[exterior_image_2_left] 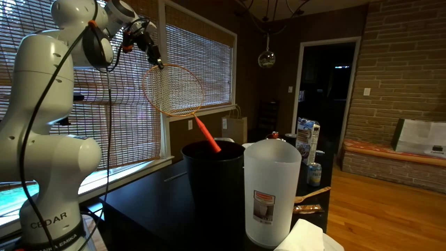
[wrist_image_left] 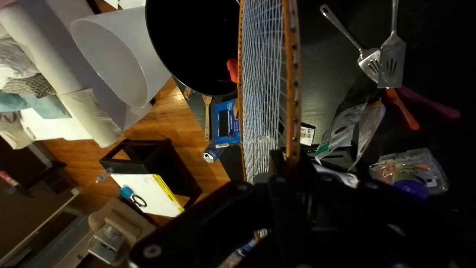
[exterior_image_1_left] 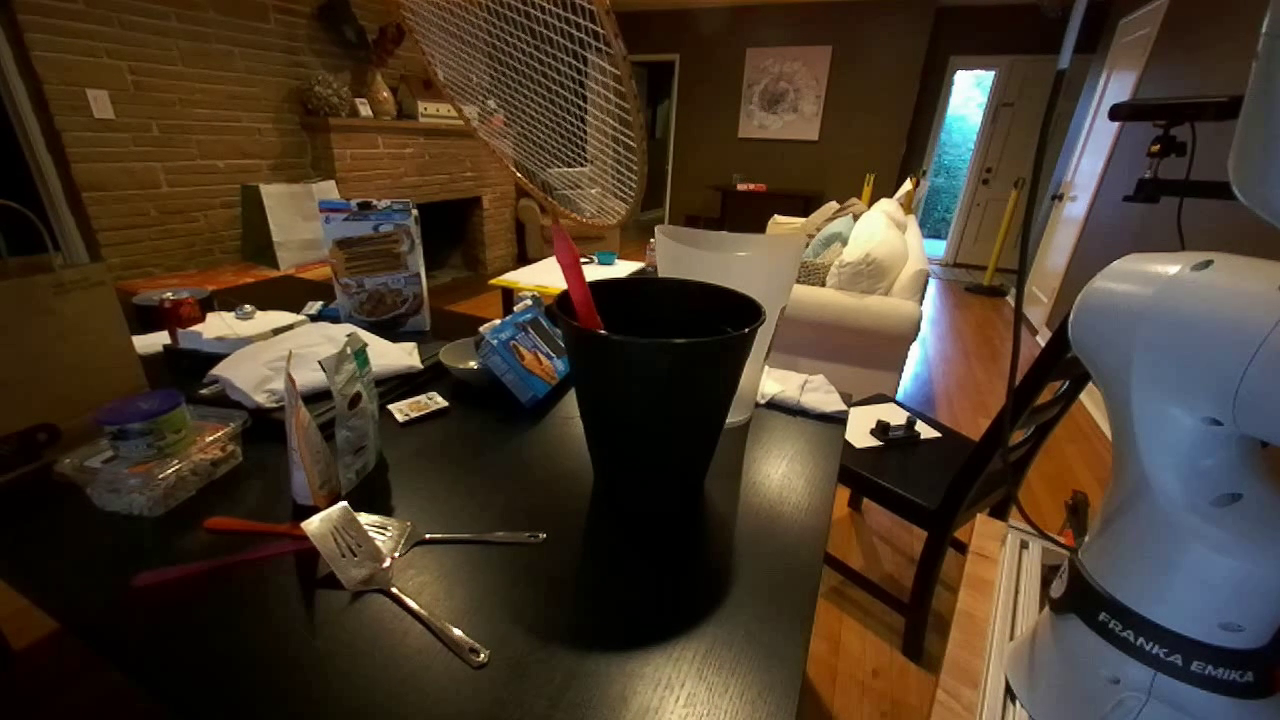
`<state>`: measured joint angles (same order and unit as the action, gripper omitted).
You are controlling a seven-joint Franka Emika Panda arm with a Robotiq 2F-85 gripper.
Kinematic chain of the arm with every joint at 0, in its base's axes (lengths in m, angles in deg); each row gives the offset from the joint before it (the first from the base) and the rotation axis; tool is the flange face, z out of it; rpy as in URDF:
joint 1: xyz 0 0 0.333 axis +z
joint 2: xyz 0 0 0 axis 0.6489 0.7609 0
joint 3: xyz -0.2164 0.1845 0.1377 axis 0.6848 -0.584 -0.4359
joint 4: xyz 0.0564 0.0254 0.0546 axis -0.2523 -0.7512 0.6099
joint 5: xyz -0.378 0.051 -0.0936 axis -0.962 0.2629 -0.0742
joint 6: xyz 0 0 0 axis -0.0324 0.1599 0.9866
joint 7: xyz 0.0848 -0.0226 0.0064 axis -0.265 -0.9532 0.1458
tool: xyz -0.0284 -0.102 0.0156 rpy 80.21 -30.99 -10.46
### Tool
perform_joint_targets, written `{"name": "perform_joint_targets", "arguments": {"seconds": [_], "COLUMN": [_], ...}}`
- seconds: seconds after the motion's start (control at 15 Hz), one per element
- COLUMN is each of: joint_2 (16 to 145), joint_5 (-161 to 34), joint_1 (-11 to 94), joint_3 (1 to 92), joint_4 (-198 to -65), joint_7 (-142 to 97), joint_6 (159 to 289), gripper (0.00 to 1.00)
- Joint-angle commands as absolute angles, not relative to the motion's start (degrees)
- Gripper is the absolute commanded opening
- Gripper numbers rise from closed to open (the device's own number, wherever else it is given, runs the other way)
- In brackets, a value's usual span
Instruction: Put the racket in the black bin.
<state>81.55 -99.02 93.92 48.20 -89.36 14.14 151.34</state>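
Black mechanical hand point(exterior_image_2_left: 160, 65) clamps orange-framed, white-strung, oval-headed racket point(exterior_image_2_left: 174, 91) by head rim, red handle point(exterior_image_2_left: 207, 134) slanting down into mouth of tall, round, matte-black bin point(exterior_image_1_left: 660, 400) on dark wooden surface point(exterior_image_1_left: 690, 670).

Overlapping metal spatulas point(exterior_image_1_left: 370, 572) near upright pouches point(exterior_image_1_left: 357, 425)

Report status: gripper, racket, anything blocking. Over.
Gripper shut on racket by its outer edge. Red handle points down into black bin. White bin alongside, nothing seen blocking.

White bin point(exterior_image_2_left: 273, 181), obstacle beside black bin point(exterior_image_2_left: 214, 174)
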Motion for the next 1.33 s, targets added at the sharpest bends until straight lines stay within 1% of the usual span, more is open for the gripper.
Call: {"name": "perform_joint_targets", "arguments": {"seconds": [0.0, 0.2, 0.33, 0.8, 0.87, 1.0, 1.2, 1.27], "joint_2": [79.34, 77.59, 75.75, 68.15, 73.23, 71.61, 70.50, 70.19], "joint_5": [-94.86, -91.32, -89.41, -85.88, -87.70, -87.59, -87.48, -86.40], "joint_1": [92.67, 91.02, 89.55, 83.86, 84.74, 83.88, 83.93, 84.00], "joint_3": [48.02, 48.13, 48.19, 48.99, 48.90, 49.15, 49.06, 48.86], "joint_4": [-91.09, -94.59, -98.71, -116.85, -108.70, -112.58, -114.32, -114.96], "joint_7": [15.49, 16.14, 15.24, 10.73, 11.86, 11.24, 11.21, 10.80], "joint_6": [149.21, 148.88, 151.70, 172.88, 166.99, 170.38, 171.09, 171.47], "gripper": [0.02, 0.02, 0.02, 0.02, 0.09, 0.09, 0.09, 0.02]}}
